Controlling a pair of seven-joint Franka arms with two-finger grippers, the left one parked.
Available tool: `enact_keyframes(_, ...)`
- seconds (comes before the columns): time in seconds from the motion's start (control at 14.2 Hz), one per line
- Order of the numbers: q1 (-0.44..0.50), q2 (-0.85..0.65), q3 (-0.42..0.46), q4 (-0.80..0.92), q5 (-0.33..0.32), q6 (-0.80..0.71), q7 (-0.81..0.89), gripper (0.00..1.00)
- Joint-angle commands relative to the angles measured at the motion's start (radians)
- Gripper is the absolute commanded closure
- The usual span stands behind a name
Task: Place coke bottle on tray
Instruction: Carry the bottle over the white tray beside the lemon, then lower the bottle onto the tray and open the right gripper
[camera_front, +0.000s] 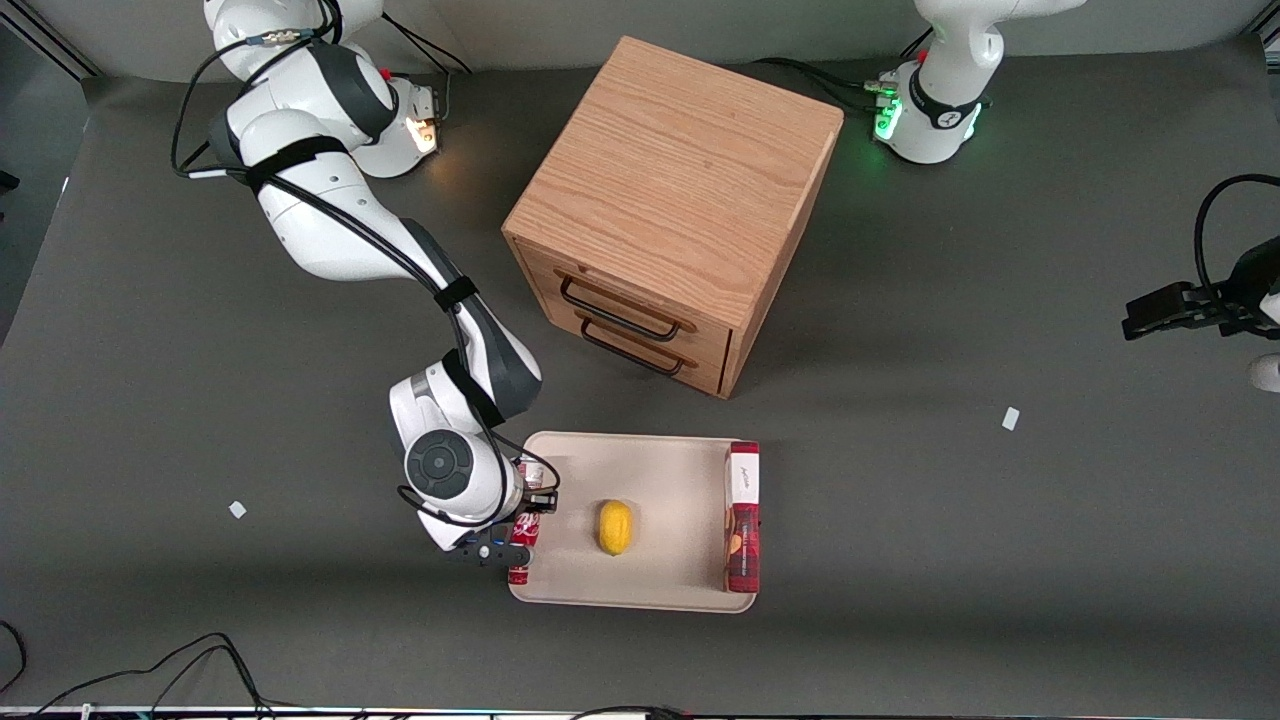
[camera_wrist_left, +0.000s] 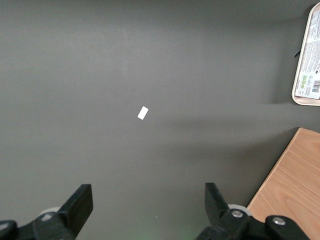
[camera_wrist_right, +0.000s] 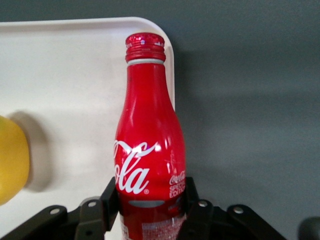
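Observation:
My right gripper (camera_front: 521, 527) is shut on the coke bottle (camera_front: 520, 545), a red contoured bottle with white script. It holds the bottle lengthwise over the rim of the cream tray (camera_front: 660, 465) at the working arm's end. In the right wrist view the black fingers (camera_wrist_right: 111, 197) clamp both sides of the coke bottle (camera_wrist_right: 150, 135) near its wide end. Its capped neck points along the tray (camera_wrist_right: 75, 65) edge, over a rounded corner. Whether the bottle rests on the tray cannot be told.
A yellow lemon (camera_front: 615, 526) lies mid-tray, and a long red box (camera_front: 742, 515) lies on the tray's edge toward the parked arm. A wooden drawer cabinet (camera_front: 670, 210) stands farther from the front camera than the tray. Small white scraps (camera_front: 1011, 418) (camera_front: 237, 509) lie on the grey table.

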Motion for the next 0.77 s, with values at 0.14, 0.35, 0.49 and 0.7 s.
enact_keyframes(0.14,0.008,0.021,-0.004,0.042,-0.016,0.009,0.018,0.78)
enact_keyframes(0.35,0.008,0.027,-0.006,0.042,-0.016,0.009,0.020,0.26)
enact_keyframes(0.49,0.008,0.025,-0.006,0.042,-0.017,0.009,0.020,0.00)
enact_keyframes(0.7,0.008,0.025,-0.006,0.040,-0.017,0.009,0.020,0.00)
